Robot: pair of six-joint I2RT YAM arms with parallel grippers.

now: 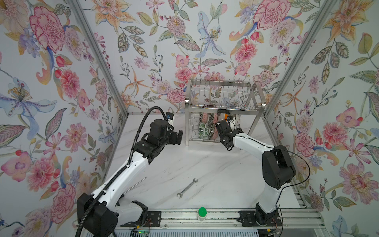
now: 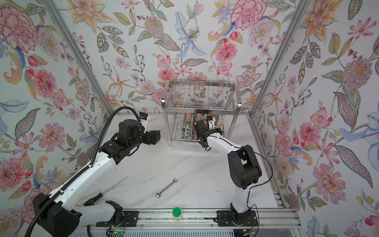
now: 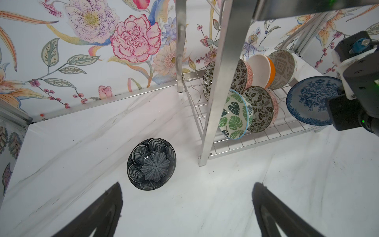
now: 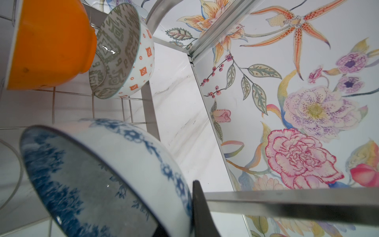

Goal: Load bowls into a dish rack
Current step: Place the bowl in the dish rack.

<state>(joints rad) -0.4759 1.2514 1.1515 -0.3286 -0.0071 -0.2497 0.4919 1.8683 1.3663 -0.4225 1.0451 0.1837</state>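
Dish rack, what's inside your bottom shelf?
Several bowls stand on edge, like the green-leaf bowl and orange bowl. The right gripper holds the blue bowl inside too. The dish rack leg and front bowls hide parts of the back ones.

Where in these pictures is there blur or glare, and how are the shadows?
In both top views, light is even, shadows soft, and the dish rack glints at its corners. In the right wrist view, the blue-and-white bowl close to the lens is soft. In the left wrist view, the left gripper shows only as dark, unsharp fingers.
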